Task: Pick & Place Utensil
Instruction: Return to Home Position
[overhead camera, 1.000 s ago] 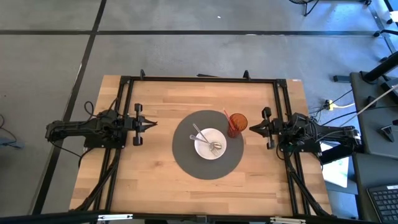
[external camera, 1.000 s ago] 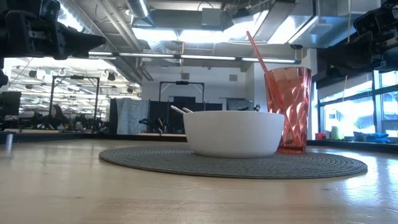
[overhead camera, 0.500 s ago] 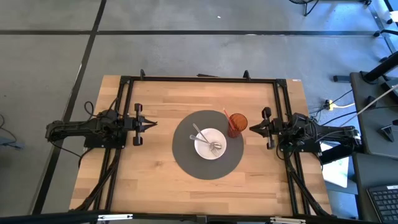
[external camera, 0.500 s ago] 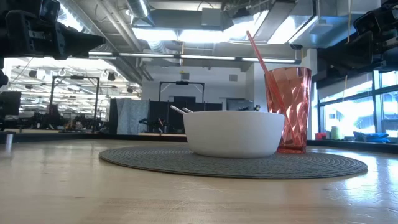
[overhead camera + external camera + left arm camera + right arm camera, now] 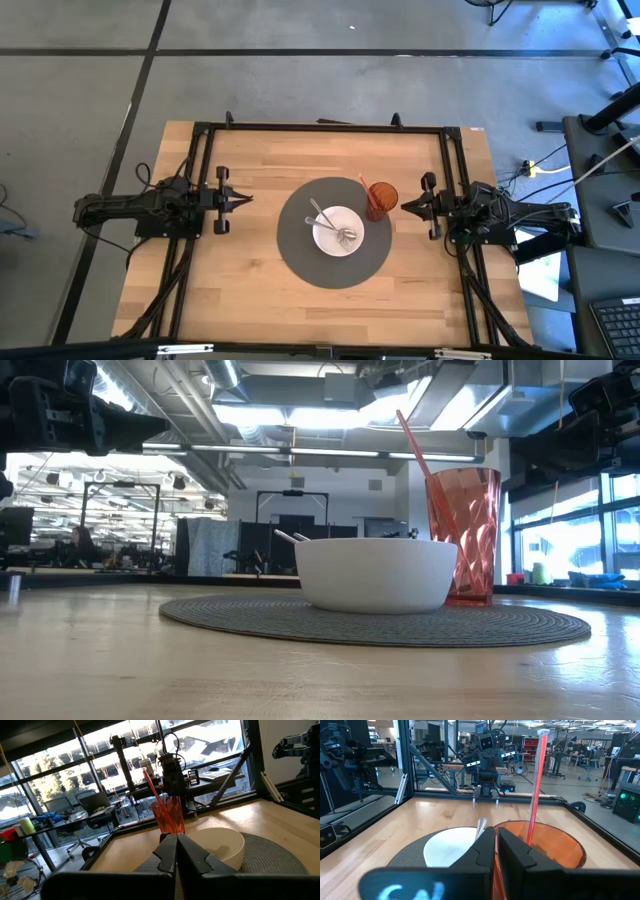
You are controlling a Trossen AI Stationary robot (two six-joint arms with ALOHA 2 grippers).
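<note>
Supervisor: Item one, the tools?

Operator: Left tool (image 5: 243,199): fingers pressed together, holding nothing. It sits at the left edge of the desk (image 5: 250,290), well apart from the mat (image 5: 300,262). Right tool (image 5: 404,205): fingers likewise together and empty. It sits at the right edge, near the orange cup (image 5: 381,196).

Supervisor: Item two, the goods?

Operator: Orange cup: upright at the mat's rim on the right arm's side, just beside the white bowl (image 5: 338,232). Orange straw (image 5: 366,188): in the cup, leaning out over the lip. Silver utensils (image 5: 322,214): lying in the bowl, handles over its rim. Bowl: mid-mat.

Supervisor: Item three, hazards?

Operator: I judge everything placed and both arms parked, or nearly so. I log one risk: the right tool points straight at the cup with little room between them. Any forward drift while I settle that arm would knock the cup. It is a tall thing that I expect tips easily, and a knock would throw the straw out. I rate the left side as safe.
</note>
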